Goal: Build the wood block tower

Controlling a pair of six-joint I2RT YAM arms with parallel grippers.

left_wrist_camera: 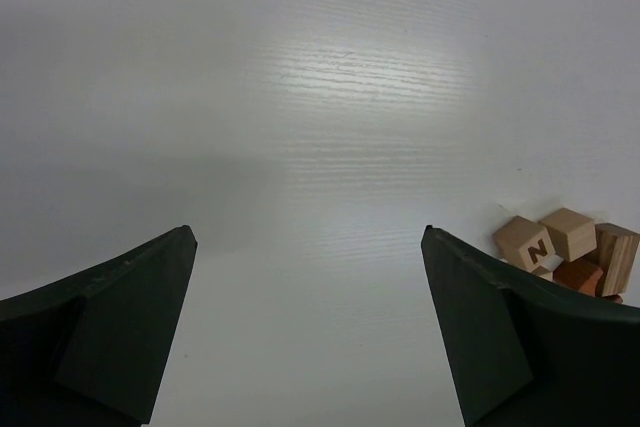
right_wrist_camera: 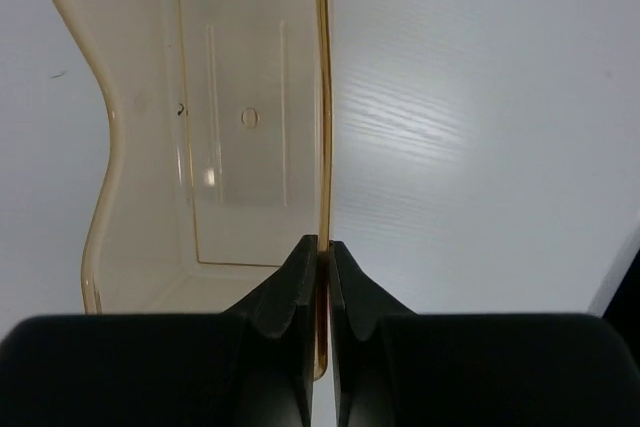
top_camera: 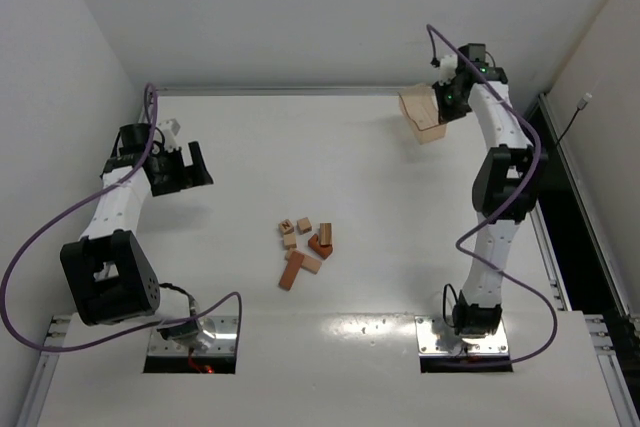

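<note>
White table, white walls on 3 sides, 2 arms based at the near edge.

Item 1: wood blocks. Loose cluster near the table's centre, ahead of the gap between the 2 bases. Tan cubes and bars, some reddish-orange. No tower begun, judging by the top view. Reddish-orange bar lies flat, long axis diagonal, near-left to far-right.

Item 2: left gripper. Fingers spread wide, holding nothing, over bare table at the left. Cluster lies to its right and nearer the bases. Its wrist view catches only the cluster's edge, low right, lettered cube foremost.

Item 3: right gripper. Fingers pinch the wall of a translucent orange tray at the far right, well apart from the blocks.

Assessment: left arm nearer and free; first pick probably calls for a rightward swing.
</note>
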